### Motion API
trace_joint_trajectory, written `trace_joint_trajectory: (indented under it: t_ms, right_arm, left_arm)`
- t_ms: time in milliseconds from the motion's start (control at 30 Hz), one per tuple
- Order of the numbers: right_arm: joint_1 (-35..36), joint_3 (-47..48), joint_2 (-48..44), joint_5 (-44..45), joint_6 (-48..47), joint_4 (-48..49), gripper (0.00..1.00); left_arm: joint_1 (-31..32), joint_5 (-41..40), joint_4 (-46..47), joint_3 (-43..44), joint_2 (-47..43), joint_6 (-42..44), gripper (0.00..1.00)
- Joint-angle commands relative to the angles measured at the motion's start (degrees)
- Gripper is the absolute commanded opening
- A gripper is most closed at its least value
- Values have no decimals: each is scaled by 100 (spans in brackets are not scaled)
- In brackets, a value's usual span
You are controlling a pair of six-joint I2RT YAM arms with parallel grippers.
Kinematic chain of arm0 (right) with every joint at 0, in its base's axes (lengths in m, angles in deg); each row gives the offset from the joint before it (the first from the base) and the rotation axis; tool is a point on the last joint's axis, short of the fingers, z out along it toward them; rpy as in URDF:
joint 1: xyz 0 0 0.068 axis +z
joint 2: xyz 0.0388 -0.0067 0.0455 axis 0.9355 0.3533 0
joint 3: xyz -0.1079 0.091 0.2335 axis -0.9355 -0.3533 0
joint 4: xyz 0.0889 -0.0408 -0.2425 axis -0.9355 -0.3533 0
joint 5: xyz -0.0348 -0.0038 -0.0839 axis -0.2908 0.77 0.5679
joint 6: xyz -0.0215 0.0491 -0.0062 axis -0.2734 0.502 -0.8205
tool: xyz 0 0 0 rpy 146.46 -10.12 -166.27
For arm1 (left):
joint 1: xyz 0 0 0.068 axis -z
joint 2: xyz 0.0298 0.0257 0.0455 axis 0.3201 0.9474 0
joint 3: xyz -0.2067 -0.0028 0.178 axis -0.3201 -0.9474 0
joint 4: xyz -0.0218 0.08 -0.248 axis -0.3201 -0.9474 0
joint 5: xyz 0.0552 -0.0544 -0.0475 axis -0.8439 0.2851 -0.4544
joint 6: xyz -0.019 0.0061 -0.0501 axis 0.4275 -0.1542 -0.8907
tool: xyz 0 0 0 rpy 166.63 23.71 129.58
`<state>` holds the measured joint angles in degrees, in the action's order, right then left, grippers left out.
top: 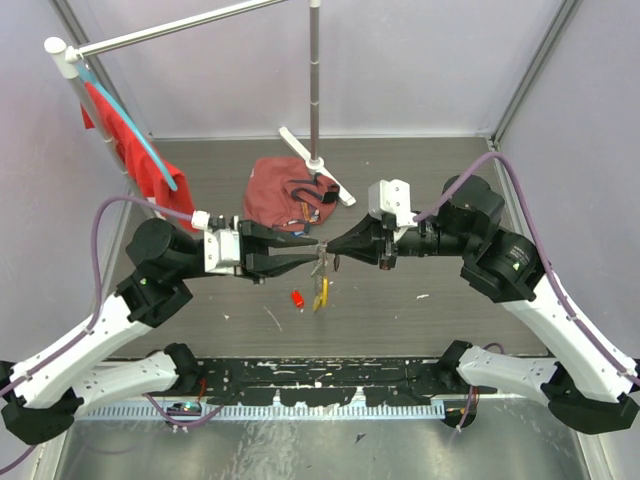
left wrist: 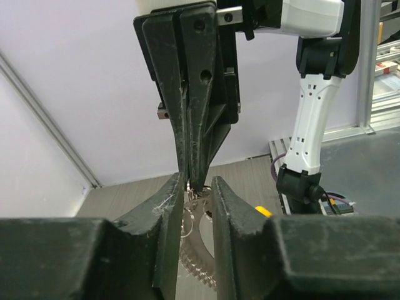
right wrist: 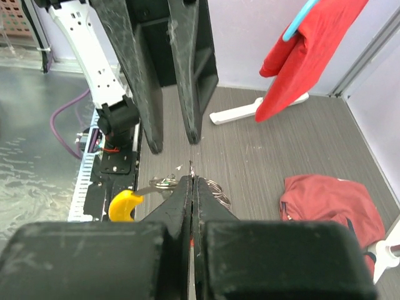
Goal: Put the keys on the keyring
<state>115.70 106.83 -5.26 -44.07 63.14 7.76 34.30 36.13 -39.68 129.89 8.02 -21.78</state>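
Note:
The silvery keyring hangs in the air between my two grippers, above the middle of the table. My right gripper is shut on its thin wire, which pokes out just past the fingertips, with small rings showing on either side. A yellow-headed key dangles below it. My left gripper faces the right one tip to tip with its jaws open, and the coiled keyring shows through the gap. A red-headed key lies on the table below.
A crumpled red cloth lies behind the grippers. Next to it stands a metal pole stand on a white foot. A red garment on a blue hanger hangs at the back left.

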Motion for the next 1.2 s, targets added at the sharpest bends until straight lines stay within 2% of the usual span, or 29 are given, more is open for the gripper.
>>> trace_joint_trajectory:
  t_ms: [0, 267, 433, 833, 1167]
  right_arm:
    - [6, 437, 18, 220, -231, -257, 1]
    - [8, 762, 280, 690, -672, -1111, 1]
    - [3, 866, 437, 970, -903, -1571, 1]
    - [4, 918, 617, 1233, -952, -1935, 1]
    - [2, 886, 640, 1188, -952, -2028, 1]
  left_arm:
    - [3, -86, -854, 319, -196, 355, 33]
    - [4, -397, -2557, 1137, 156, 646, 41]
    - [3, -743, -3037, 1406, 482, 564, 43]
    - [7, -741, -3587, 1862, 1266, 510, 44]
    - [7, -652, -3594, 1961, 1505, 457, 44]
